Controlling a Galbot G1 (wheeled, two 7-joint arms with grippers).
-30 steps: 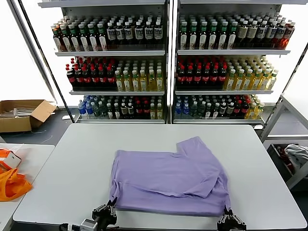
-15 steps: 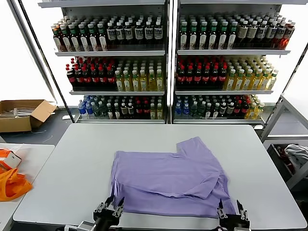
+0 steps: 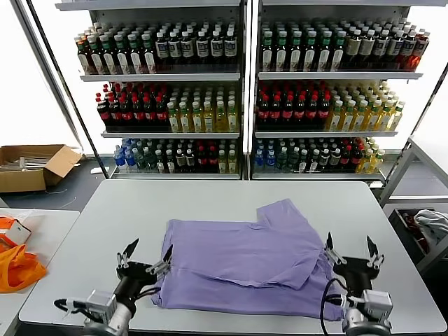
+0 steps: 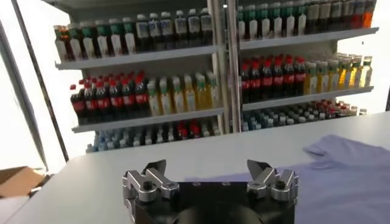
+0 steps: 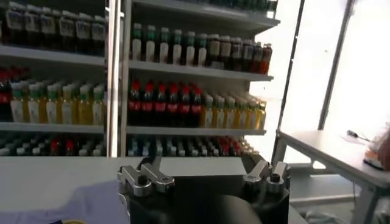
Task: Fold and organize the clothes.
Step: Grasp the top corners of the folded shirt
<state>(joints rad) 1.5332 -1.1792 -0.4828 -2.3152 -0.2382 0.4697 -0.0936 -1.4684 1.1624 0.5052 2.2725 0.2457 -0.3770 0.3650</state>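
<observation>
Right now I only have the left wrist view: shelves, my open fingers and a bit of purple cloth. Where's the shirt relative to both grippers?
Observer: In the head view the shirt lies between them; the left gripper is at its left edge.
Operator: And the right one?
Observer: The right gripper is open at the shirt's right edge, holding nothing.
Operator: Is the shirt flat?
Observer: No, an upper layer is folded over, with one sleeve sticking out toward the shelves.

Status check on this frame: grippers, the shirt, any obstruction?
Left gripper open, at shirt's near left corner. Right gripper open, at its near right edge. Lavender shirt lies partly folded on the table, not gripped. Nothing in the way.
</observation>
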